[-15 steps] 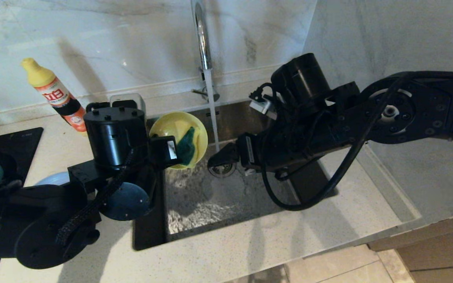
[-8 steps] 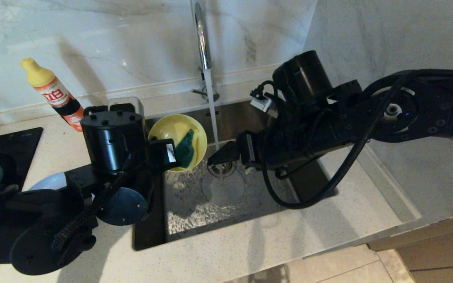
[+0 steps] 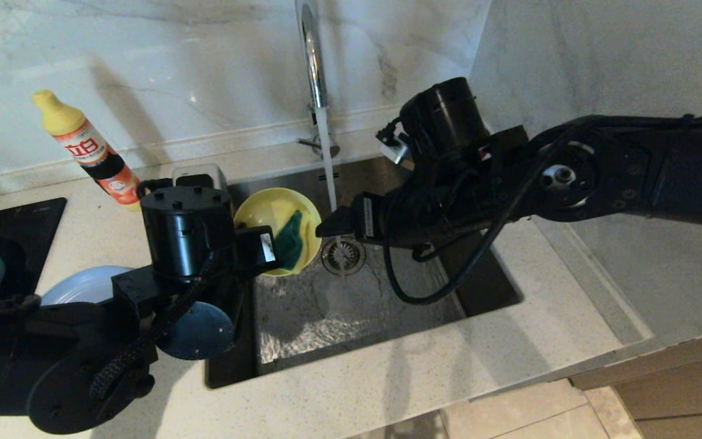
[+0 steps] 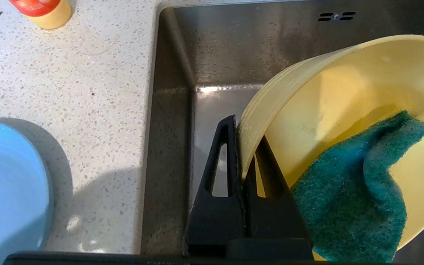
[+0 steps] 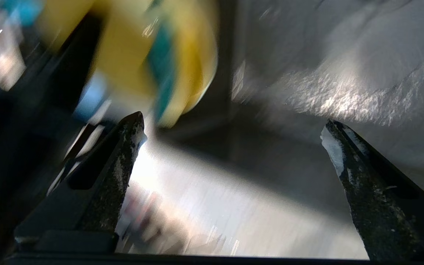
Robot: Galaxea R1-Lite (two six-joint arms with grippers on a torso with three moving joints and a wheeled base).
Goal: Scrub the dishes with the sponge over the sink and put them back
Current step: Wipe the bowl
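Over the sink (image 3: 387, 292), yellow bowl (image 3: 269, 213) tilted rightward

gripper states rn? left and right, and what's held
Left gripper: closed on the rim of the yellow bowl, tilted over the sink, sponge inside it.
Right gripper: open, empty, beside the bowl.

Pale yellow bowl (image 4: 348, 95), dark green sponge (image 4: 352, 206), light blue plate (image 3: 80, 283), speckled off-white bench (image 4: 68, 84), black fingers (image 4: 230, 184), yellow-capped red-labelled bottle (image 3: 86, 146)
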